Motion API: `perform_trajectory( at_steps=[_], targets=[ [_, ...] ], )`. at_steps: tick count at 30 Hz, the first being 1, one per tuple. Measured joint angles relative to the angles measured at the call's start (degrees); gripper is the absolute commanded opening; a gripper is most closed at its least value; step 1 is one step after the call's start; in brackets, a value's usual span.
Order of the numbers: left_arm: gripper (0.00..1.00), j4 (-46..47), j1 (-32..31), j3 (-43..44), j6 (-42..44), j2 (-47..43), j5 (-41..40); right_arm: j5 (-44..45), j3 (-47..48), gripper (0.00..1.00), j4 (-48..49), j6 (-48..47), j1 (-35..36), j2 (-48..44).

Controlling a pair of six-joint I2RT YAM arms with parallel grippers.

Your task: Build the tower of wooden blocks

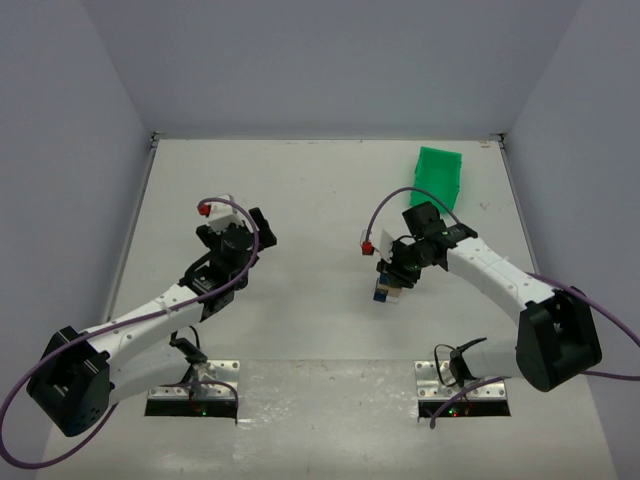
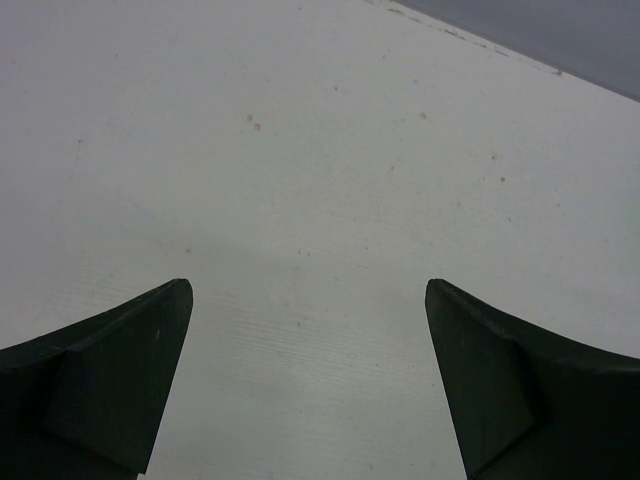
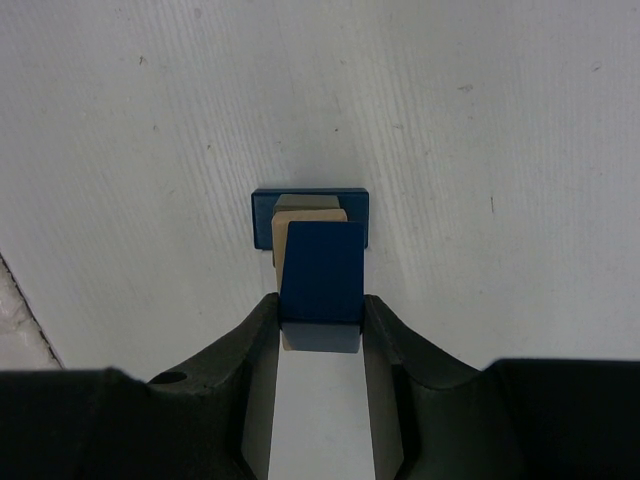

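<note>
The wood block tower (image 1: pixel 383 291) stands on the table in front of the right arm. In the right wrist view it shows from above: a dark blue base block (image 3: pixel 262 214), a tan block (image 3: pixel 277 240) and a dark blue wedge (image 3: pixel 322 275) on top. My right gripper (image 3: pixel 320 305) reaches down over the tower, its fingers pressed against both sides of the wedge. My left gripper (image 2: pixel 308 290) is wide open over bare table at the left (image 1: pixel 255 232), far from the tower, with nothing between its fingers (image 2: pixel 130 370).
A green plastic bin (image 1: pixel 437 175) sits at the back right, behind the right arm. Grey walls enclose the table on three sides. The white tabletop (image 1: pixel 320 200) lies between the two arms.
</note>
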Motion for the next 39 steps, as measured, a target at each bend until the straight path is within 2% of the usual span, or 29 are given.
perform_trajectory(
  at_steps=[3,5,7,8,9,10,21,25,29,33,37,39],
  targets=[
    [1.0,0.0,0.0,0.0,0.0,0.04,0.0,-0.16,0.0,0.53,-0.13,-0.12,0.0,0.0],
    [1.0,0.0,0.0,0.0,0.02,0.04,0.0,-0.24,0.0,0.56,-0.18,-0.17,0.0,0.0],
    [1.0,-0.02,0.0,0.0,0.02,0.04,0.0,-0.24,0.0,0.64,-0.12,-0.19,0.0,0.0],
    [1.0,-0.02,0.0,0.0,0.02,0.04,0.0,-0.24,0.0,0.82,-0.12,-0.19,0.0,0.0],
    [1.0,-0.02,0.0,0.0,0.02,0.04,0.0,-0.22,0.0,0.92,-0.12,-0.19,0.0,0.0],
    [1.0,-0.02,0.0,0.0,0.02,0.04,0.0,-0.24,0.0,0.97,-0.14,0.13,0.0,0.0],
    [1.0,-0.14,0.0,0.0,-0.44,0.04,-0.04,1.29,3.01,0.99,1.99,2.85,0.0,-1.74],
    [1.0,0.11,0.0,0.0,-1.86,0.1,-0.67,0.82,6.64,0.99,6.84,5.79,0.0,-4.91],
    [1.0,1.23,-0.15,0.13,-3.23,2.32,-1.96,1.38,11.6,0.99,15.53,13.69,0.06,-5.74],
    [1.0,1.19,-1.09,0.78,-3.52,5.18,-3.23,9.6,20.01,0.99,23.02,23.5,0.08,-1.88],
    [1.0,0.42,-3.13,3.32,-3.29,5.71,-7.11,23.84,28.14,0.99,29.49,32.66,-0.01,4.55],
    [1.0,0.66,-3.42,4.47,-3.08,5.42,-8.45,30.05,29.03,0.99,29.97,38.57,-0.42,5.91]
  ],
)
